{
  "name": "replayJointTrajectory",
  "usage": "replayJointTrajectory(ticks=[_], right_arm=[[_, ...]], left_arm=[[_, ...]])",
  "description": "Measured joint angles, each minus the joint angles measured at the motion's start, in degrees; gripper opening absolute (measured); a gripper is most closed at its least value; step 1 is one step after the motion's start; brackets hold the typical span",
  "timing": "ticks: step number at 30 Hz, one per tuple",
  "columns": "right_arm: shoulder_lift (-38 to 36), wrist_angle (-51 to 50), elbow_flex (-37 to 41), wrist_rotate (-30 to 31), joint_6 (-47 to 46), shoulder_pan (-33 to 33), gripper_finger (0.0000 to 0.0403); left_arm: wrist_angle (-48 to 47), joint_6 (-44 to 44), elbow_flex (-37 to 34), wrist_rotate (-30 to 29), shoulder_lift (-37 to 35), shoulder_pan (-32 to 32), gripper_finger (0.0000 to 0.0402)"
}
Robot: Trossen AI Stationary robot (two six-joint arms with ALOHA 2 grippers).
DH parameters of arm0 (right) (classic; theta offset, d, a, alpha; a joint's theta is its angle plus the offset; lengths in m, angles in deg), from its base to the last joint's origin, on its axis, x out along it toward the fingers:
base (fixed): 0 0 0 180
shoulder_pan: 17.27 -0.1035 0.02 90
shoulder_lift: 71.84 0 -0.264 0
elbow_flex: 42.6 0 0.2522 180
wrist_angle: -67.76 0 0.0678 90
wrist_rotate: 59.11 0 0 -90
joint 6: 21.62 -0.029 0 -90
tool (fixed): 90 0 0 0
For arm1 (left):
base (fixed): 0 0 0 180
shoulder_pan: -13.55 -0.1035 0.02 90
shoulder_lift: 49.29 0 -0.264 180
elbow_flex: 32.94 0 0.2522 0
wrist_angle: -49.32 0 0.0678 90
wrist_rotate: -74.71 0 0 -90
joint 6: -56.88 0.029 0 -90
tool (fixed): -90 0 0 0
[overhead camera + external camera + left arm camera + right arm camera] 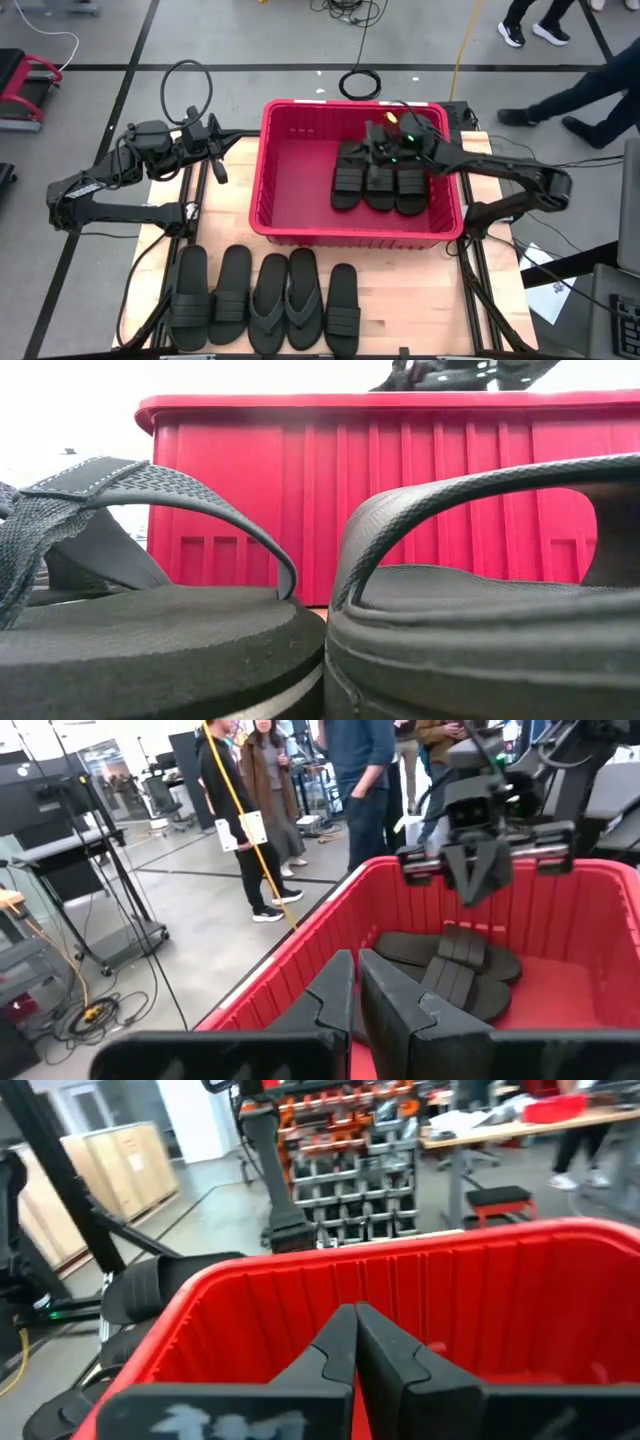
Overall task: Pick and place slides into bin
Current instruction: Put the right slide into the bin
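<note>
So you have three slides (378, 180) lying side by side in the bin (290, 215), toward its right end. Five more (265, 300) wait in a row on the counter (230, 200) just in front of the bin, two of them flip-flops. Your right pincer (395, 135) hovers over the binned slides, pinched together and empty. Your left pincer (210, 135), narrow and empty, waits beside the bin's left wall.

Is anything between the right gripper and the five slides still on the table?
Yes. The right gripper is shut above the red plastic bin, whose near wall stands between it and the row of black rubber slides.
</note>
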Motion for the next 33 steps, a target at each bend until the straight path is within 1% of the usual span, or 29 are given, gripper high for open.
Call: replayJointTrajectory(ticks=[4, 7, 9, 11, 14, 19, 23, 26, 29, 31, 33], right_arm=[[-8.85, -0.37, 6.14, 5.34, -1.19, -1.38, 0.0000], [-15.50, -0.14, 9.66, 5.49, -2.87, -1.63, 0.0000], [-18.65, -1.18, 11.54, 6.69, -5.38, -1.55, 0.0000], [-20.93, -2.32, 13.22, 6.94, -7.93, -1.44, 0.0000], [-23.99, -2.25, 15.11, 6.83, -12.18, -1.57, 0.0000], [-27.08, -3.17, 18.10, 6.96, -15.26, -1.53, 0.0000], [-28.12, -2.63, 18.19, 6.73, -14.30, -1.53, 0.0000], [-28.47, -3.25, 18.23, 6.73, -11.89, -1.36, 0.0000], [-29.13, -5.90, 18.23, 6.10, -10.13, -0.38, 0.0000], [-29.14, -8.39, 18.23, 2.64, -9.22, 0.91, 0.0000], [-29.14, -10.57, 18.25, -2.44, -9.18, 2.51, 0.0000]], left_arm=[[-0.02, 0.26, 0.00, 0.48, 0.00, -0.01, 0.0026], [-0.13, 0.18, 0.00, 0.92, 0.01, -0.01, 0.0026], [-0.29, -0.19, 0.00, 2.14, 0.21, -0.01, 0.0026], [-0.56, -0.29, 0.00, 3.81, 0.66, -0.01, 0.0026], [-1.39, -0.22, 0.00, 8.75, 1.67, -0.05, 0.0026], [-2.47, -1.82, 0.00, 18.63, 4.31, -0.05, 0.0026], [-1.76, -4.55, 0.00, 24.17, 6.95, 0.90, 0.0026], [-1.46, -7.41, 1.60, 25.69, 9.87, 2.60, 0.0026], [-3.73, -8.31, 5.81, 26.25, 14.18, 5.40, 0.0026], [-6.24, -9.01, 9.65, 26.70, 17.74, 7.46, 0.0026], [-8.25, -10.94, 13.98, 26.90, 21.71, 9.55, 0.0026]])
